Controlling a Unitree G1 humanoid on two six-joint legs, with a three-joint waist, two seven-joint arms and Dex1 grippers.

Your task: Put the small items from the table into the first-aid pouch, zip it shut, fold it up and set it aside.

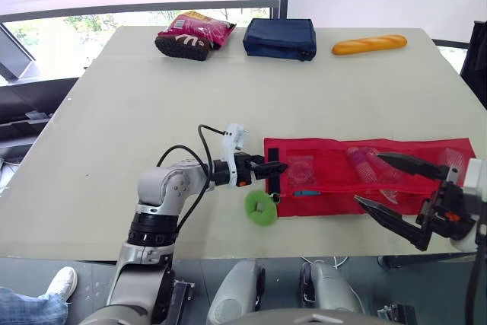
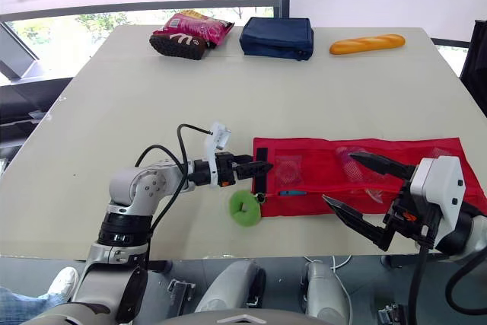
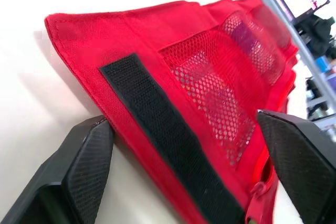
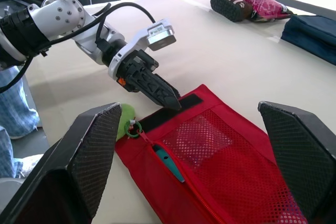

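Red pouch (image 1: pixel 327 150) lies flat on the table (image 1: pixel 152 112), small items showing through its mesh; your left gripper (image 1: pixel 283 167) has its fingers apart astride the pouch's black-strapped end; a green ring (image 1: pixel 255 215) sits just beside that gripper; your right gripper (image 1: pixel 367 178) gapes wide over the pouch's other half.

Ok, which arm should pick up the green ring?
Left: the left gripper is at the red pouch's velcro end, beside the green ring; the right gripper hovers over the far end.
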